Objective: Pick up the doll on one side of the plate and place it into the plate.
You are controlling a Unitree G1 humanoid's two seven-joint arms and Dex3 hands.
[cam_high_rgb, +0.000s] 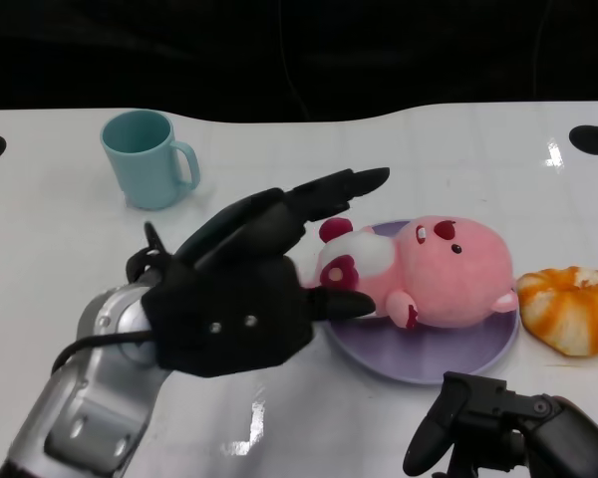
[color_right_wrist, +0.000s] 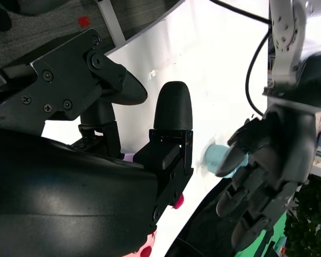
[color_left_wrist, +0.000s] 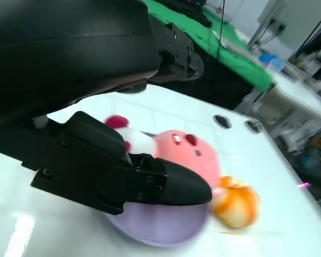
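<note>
1 soft, light pink doll (cam_high_rgb: 434,274) lies on the plate (cam_high_rgb: 419,358), best squeezed around its plump middle; left hand (cam_high_rgb: 249,289) fingers (cam_high_rgb: 329,189) spread, holding nothing.

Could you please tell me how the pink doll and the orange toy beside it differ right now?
The pink doll lies on the purple plate; the orange toy sits on the table off the plate's edge. The doll is larger. The doll is pink and white with dark-red marks; the toy is orange with white streaks. Both look rounded and soft.
</note>
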